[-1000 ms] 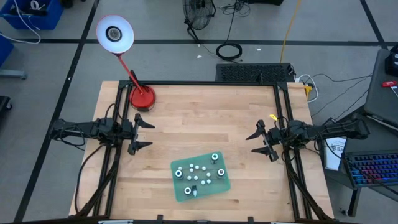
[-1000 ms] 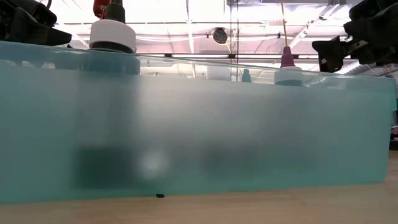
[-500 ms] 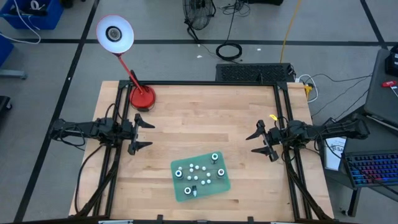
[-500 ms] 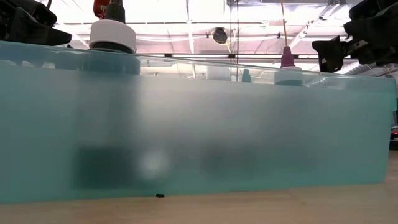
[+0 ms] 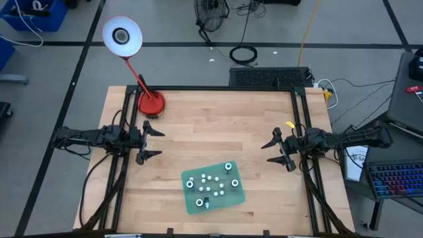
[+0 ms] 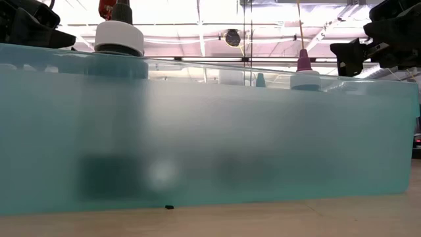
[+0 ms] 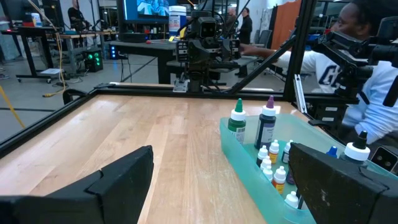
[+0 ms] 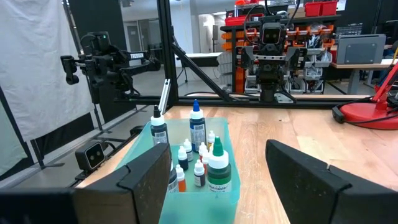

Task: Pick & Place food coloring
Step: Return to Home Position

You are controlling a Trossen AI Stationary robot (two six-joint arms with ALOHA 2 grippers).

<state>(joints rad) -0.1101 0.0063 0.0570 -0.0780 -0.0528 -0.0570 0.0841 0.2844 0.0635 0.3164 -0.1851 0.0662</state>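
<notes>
Tabletop (image 5: 211, 122) bin (image 5: 241, 196) at 6 o'clock holds the food coloring (image 5: 228, 167); left claw (image 5: 158, 142) and right claw (image 5: 271, 152) rest open, empty, probably finished.

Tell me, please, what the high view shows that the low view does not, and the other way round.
Only the high view shows the whole table, the red lamp, and the left tool and right tool entire, both open, at opposite table sides, apart from the teal bin. Only the low view shows the bin's frosted wall close up, with a white cap and a purple tip rising above its rim. Both show the bin holding the food coloring bottles, and dark arm parts.
</notes>
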